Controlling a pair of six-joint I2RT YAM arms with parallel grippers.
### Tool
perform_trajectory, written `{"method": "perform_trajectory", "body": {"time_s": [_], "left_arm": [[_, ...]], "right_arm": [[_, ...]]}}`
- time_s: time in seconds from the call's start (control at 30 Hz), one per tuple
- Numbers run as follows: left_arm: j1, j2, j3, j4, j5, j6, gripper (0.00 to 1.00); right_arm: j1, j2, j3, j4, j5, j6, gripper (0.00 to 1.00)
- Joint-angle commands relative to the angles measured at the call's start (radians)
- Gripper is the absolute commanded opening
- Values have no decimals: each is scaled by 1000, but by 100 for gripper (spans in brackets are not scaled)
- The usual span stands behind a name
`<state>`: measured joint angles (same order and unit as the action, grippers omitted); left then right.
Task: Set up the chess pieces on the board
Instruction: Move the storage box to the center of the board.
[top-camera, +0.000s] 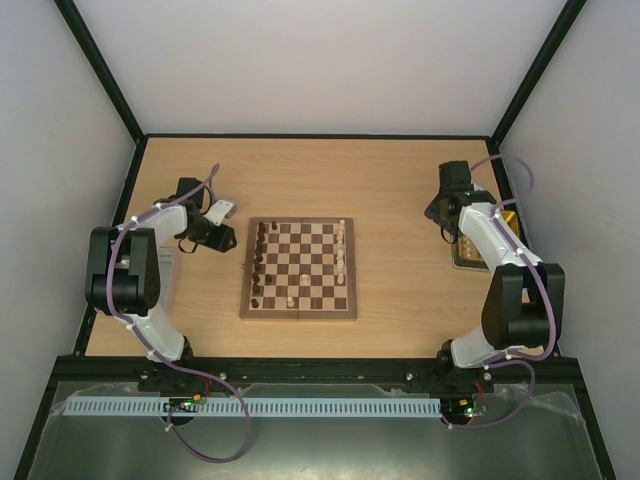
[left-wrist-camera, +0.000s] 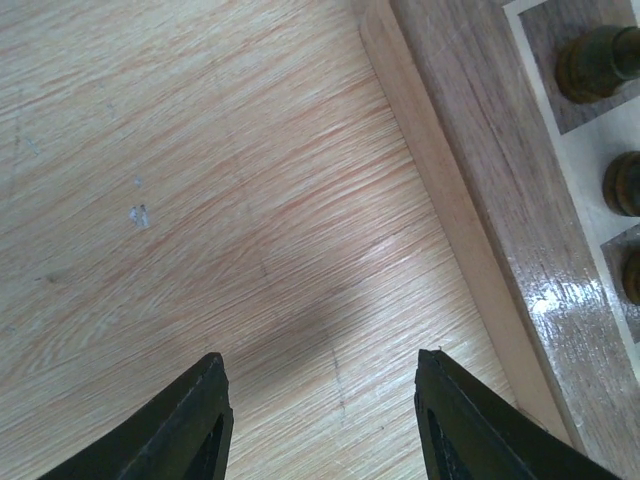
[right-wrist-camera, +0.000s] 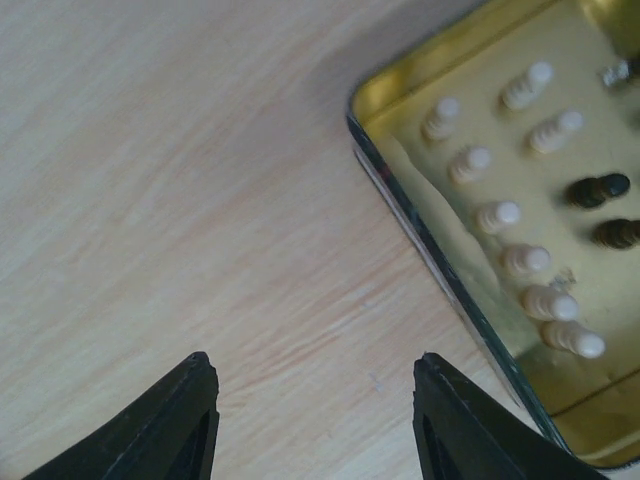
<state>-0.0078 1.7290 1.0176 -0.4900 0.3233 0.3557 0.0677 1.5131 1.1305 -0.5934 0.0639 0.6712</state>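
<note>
The chessboard (top-camera: 298, 268) lies in the middle of the table, with dark pieces (top-camera: 259, 262) down its left side and pale pieces (top-camera: 342, 255) down its right side. My left gripper (top-camera: 222, 236) is open and empty over bare table just left of the board; its wrist view shows the board's rim (left-wrist-camera: 480, 160) and dark pieces (left-wrist-camera: 598, 62). My right gripper (top-camera: 436, 212) is open and empty over bare table beside the yellow tray (right-wrist-camera: 400, 205), which holds several pale pieces (right-wrist-camera: 497, 215) and dark pieces (right-wrist-camera: 598, 188).
The yellow tray (top-camera: 470, 258) sits at the right edge of the table, partly hidden under my right arm. A white plate is fixed to my left wrist. Black frame posts and grey walls bound the table.
</note>
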Motion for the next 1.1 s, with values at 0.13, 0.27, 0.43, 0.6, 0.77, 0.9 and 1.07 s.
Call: {"method": "perform_trajectory", "body": {"time_s": [0.13, 0.27, 0.43, 0.6, 0.77, 0.9, 1.07], "left_arm": [[3, -17, -17, 7, 48, 11, 50], [5, -17, -20, -2, 57, 18, 50], [6, -17, -28, -4, 72, 17, 50], [6, -12, -25, -13, 83, 15, 50], [6, -19, -17, -21, 85, 15, 49], [6, -14, -14, -24, 85, 15, 49], [6, -10, -16, -24, 93, 12, 49]], "right_arm": [[-30, -47, -159, 19, 54, 84, 51], [-49, -70, -197, 32, 91, 103, 51], [-72, -108, -215, 44, 111, 103, 54], [-99, -96, -226, 48, 103, 100, 56], [-117, -75, -250, 78, 58, 100, 57], [-118, -58, -259, 95, 25, 105, 56], [-118, -57, -277, 110, 2, 98, 56]]}}
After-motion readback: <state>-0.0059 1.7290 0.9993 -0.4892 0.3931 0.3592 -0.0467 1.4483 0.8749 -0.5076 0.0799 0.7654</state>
